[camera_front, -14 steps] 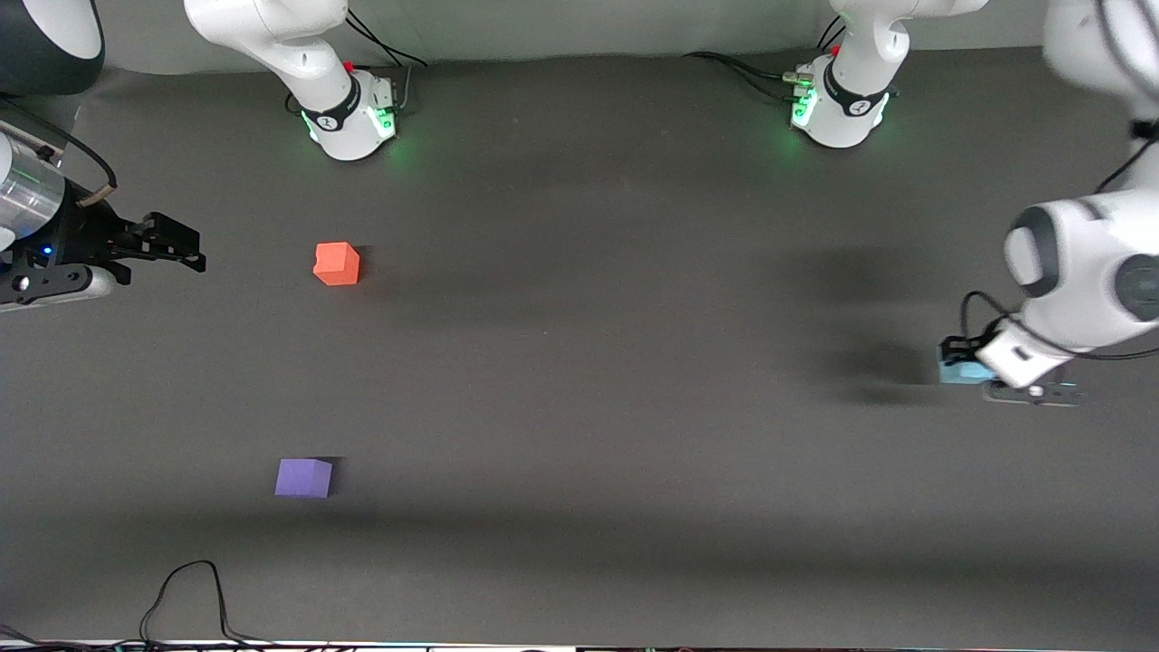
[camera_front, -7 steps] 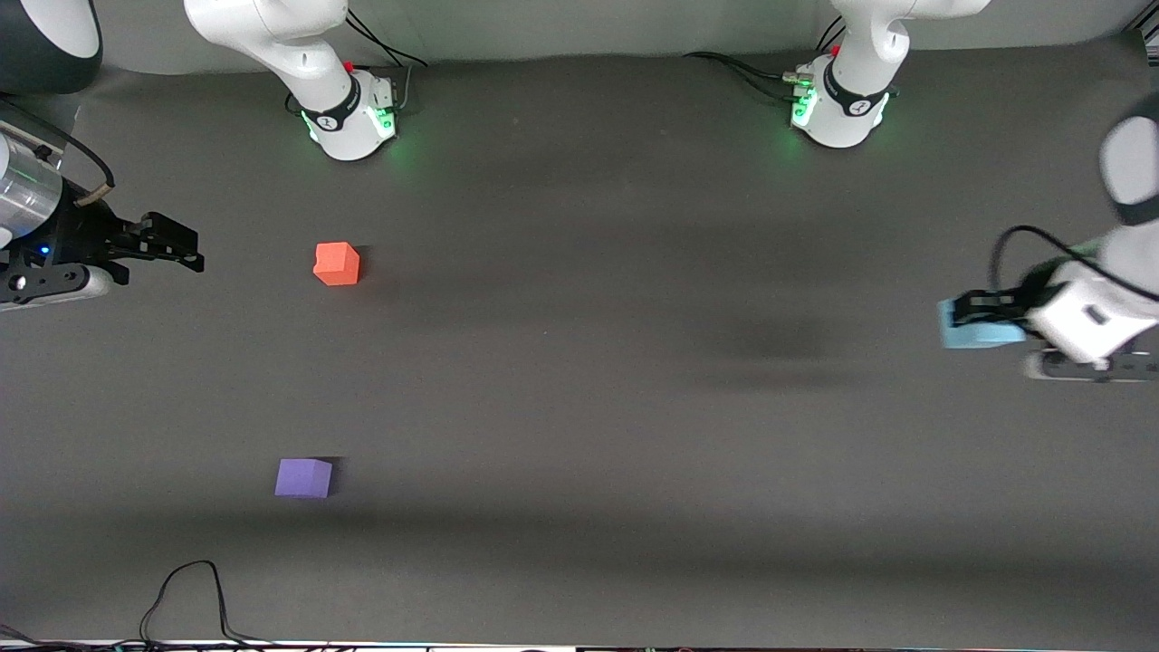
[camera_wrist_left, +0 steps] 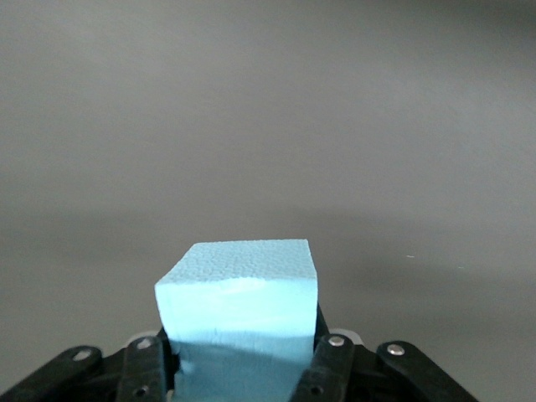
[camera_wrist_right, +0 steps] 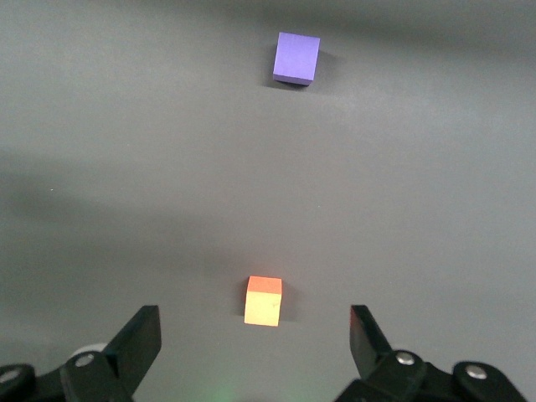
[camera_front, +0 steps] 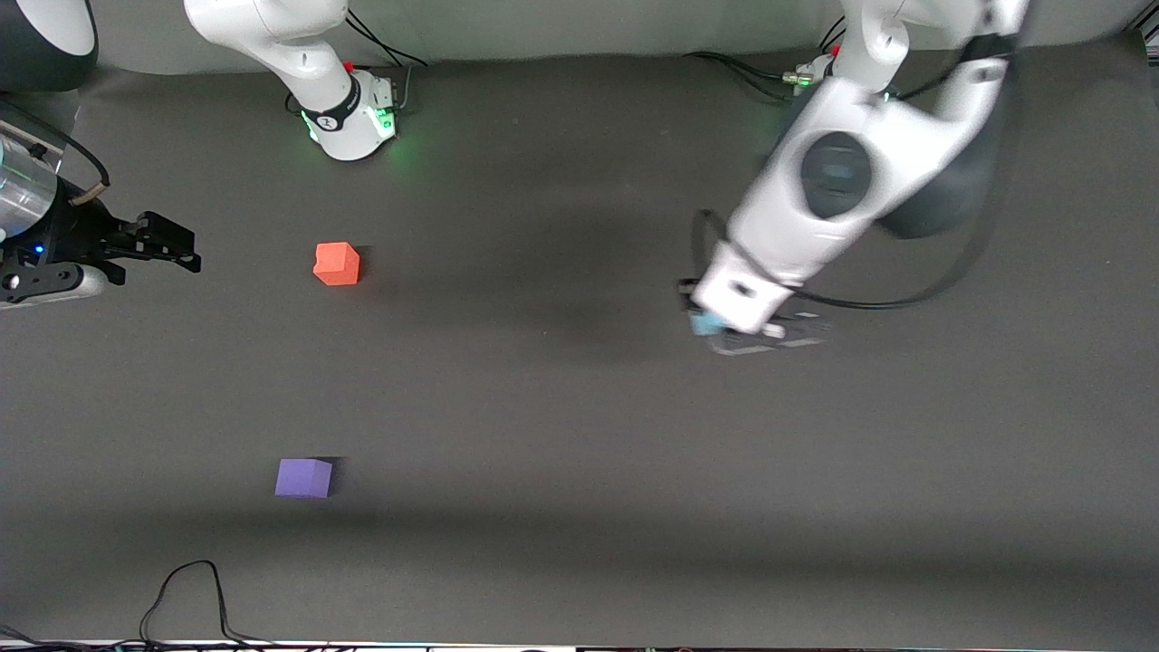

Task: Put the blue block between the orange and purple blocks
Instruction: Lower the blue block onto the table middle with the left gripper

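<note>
My left gripper [camera_front: 711, 324] is shut on the light blue block [camera_front: 701, 322] and holds it in the air over the middle of the table; in the left wrist view the block [camera_wrist_left: 240, 314] sits between the two black fingers. The orange block [camera_front: 337, 263] lies on the mat toward the right arm's end. The purple block [camera_front: 303, 477] lies nearer to the front camera than the orange one. My right gripper [camera_front: 172, 246] is open and empty, in the air at the right arm's end of the table. Its wrist view shows the orange block [camera_wrist_right: 264, 301] and the purple block [camera_wrist_right: 296, 58].
The dark grey mat [camera_front: 543, 435] covers the table. A black cable [camera_front: 186, 598] loops on the mat at the edge nearest the front camera. The two arm bases [camera_front: 349, 113] [camera_front: 838, 109] stand at the far edge.
My left arm has swung with the blue block from the left arm's end of the table toward the middle. The right arm has hardly moved.
</note>
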Motion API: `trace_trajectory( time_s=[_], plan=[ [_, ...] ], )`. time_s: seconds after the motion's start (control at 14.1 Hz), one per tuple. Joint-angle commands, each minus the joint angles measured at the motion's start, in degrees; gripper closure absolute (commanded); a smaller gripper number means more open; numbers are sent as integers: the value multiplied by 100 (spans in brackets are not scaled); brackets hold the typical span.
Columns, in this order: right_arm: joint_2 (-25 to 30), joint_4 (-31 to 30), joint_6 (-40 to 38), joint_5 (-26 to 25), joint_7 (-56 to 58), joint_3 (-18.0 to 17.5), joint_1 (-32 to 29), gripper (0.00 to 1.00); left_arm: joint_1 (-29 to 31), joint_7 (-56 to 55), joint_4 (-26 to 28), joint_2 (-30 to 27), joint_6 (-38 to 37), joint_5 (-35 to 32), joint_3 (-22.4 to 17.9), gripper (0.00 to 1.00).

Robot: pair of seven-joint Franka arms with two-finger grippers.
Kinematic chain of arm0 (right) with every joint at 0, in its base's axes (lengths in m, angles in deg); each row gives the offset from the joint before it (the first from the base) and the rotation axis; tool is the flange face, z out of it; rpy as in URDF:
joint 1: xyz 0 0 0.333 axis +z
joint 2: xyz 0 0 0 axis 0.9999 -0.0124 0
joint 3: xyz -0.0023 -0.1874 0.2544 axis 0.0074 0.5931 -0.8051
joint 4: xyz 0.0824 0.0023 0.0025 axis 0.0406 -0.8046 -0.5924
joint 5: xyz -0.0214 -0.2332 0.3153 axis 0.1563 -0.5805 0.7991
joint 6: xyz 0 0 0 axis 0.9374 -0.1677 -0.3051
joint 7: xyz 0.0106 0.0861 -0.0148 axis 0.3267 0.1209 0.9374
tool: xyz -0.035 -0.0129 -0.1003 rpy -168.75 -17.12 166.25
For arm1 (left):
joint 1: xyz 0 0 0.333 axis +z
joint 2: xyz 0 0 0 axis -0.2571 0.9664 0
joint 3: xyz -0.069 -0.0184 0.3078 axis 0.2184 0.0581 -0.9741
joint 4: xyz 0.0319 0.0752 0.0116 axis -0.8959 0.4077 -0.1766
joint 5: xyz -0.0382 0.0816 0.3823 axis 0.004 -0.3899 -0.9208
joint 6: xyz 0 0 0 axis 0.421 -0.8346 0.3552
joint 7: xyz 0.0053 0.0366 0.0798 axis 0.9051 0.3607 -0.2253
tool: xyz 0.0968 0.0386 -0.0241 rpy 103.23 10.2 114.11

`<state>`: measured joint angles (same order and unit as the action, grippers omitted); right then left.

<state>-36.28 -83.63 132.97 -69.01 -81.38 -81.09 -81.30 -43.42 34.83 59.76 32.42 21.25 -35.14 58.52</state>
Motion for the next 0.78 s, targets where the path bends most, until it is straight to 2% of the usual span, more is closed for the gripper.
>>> trace_trajectory(
  time_s=[0.0,0.14,0.36,0.71],
  plan=[
    [-19,86,-30,43,77,41,36,0,-985,-1257,-299,760,588,-541,-91,60],
    [-19,86,-30,43,77,41,36,0,-1540,-1874,-666,1462,950,-945,-91,60],
    [-28,86,-30,43,69,41,36,0,-1946,-2131,-1335,2456,1021,-1184,-99,60],
    [-28,77,-30,43,86,49,36,0,-2078,-2105,-1398,3029,1952,-1193,-91,60]
  ],
)
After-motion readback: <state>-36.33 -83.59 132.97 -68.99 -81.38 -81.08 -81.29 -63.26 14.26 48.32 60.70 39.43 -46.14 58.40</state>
